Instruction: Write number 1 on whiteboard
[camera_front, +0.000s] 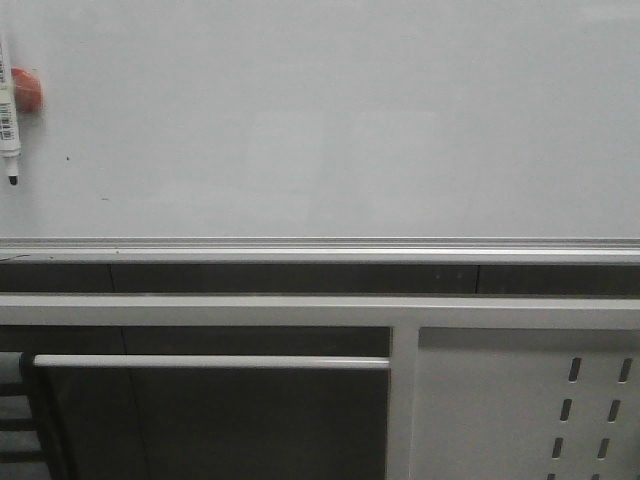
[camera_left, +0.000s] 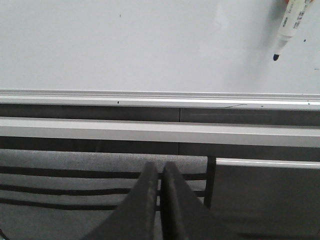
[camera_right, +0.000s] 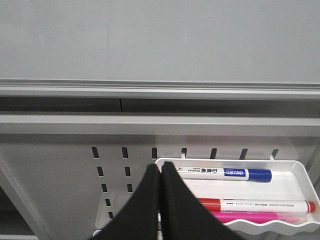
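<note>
- Left gripper (camera_left: 160, 200), lower centre of the frame: two matte black, wedge-shaped fingers (camera_left: 142, 210).
- Right gripper (camera_right: 160, 200), lower centre: the same plain black tapered fingers (camera_right: 177, 210), unmarked.

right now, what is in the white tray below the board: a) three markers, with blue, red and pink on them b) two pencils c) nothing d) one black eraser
a: the right wrist view shows the white tray holding a white marker with a blue cap, a white marker with red ends and a pink marker.
</note>
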